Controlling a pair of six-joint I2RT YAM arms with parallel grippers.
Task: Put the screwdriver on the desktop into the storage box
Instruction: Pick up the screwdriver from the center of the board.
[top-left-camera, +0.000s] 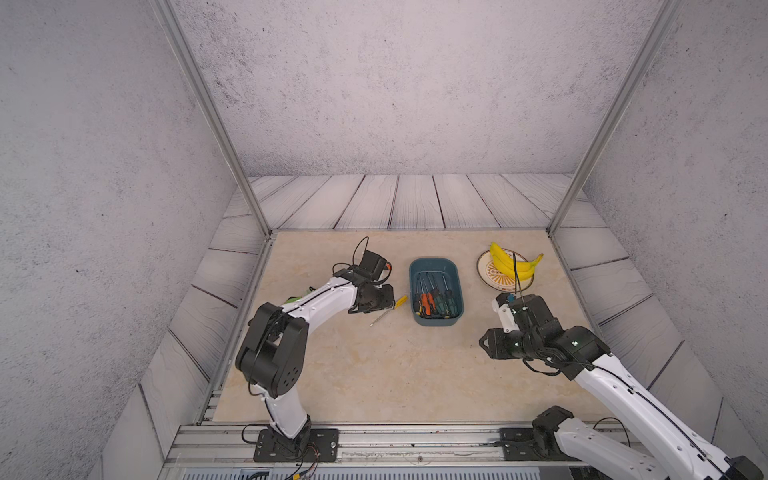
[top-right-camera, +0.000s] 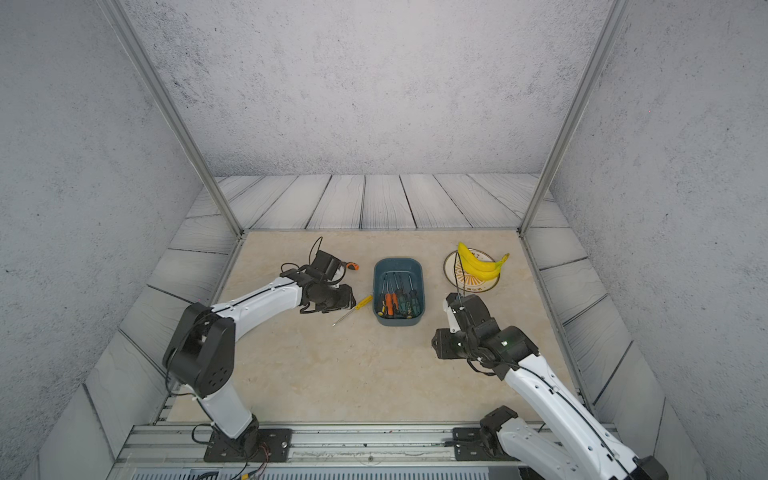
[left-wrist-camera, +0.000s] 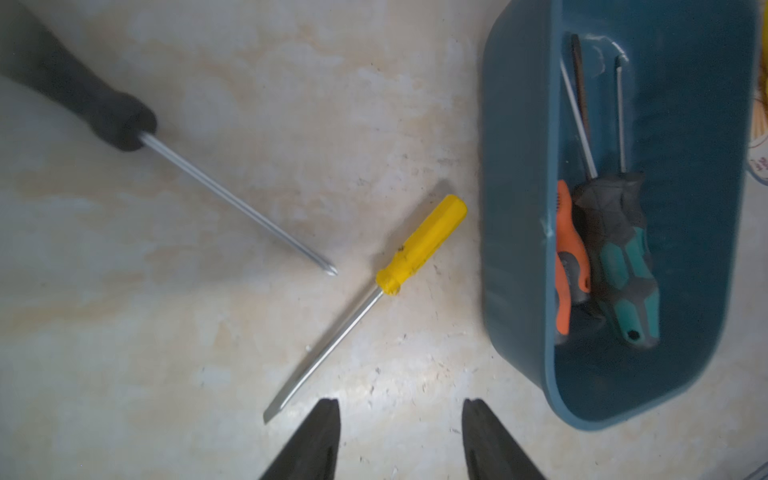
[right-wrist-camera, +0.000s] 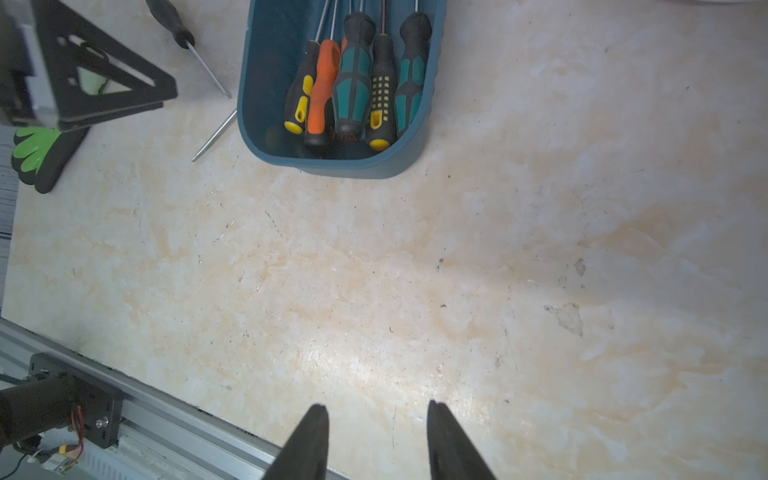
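Yellow screwdriver (left-wrist-camera: 365, 307) lies slantwise on the desktop (left-wrist-camera: 208, 332), handle toward the storage box (left-wrist-camera: 515, 208), blade end near my left gripper (left-wrist-camera: 401, 409). That one and my right gripper (right-wrist-camera: 376, 409) stand parted, empty.

White arm shells (top-left-camera: 328, 301), black joints (top-left-camera: 274, 353), thin black cables (top-left-camera: 515, 270), tapered black left claw (left-wrist-camera: 401, 402)

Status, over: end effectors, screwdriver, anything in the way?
Left end effector open, empty, by yellow screwdriver on desktop. Right end effector open, empty. Black-handled screwdriver lies close, not touching. Storage box beside, unobstructed.

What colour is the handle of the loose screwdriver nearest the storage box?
Yellow screwdriver handle, clearest in the left wrist view.
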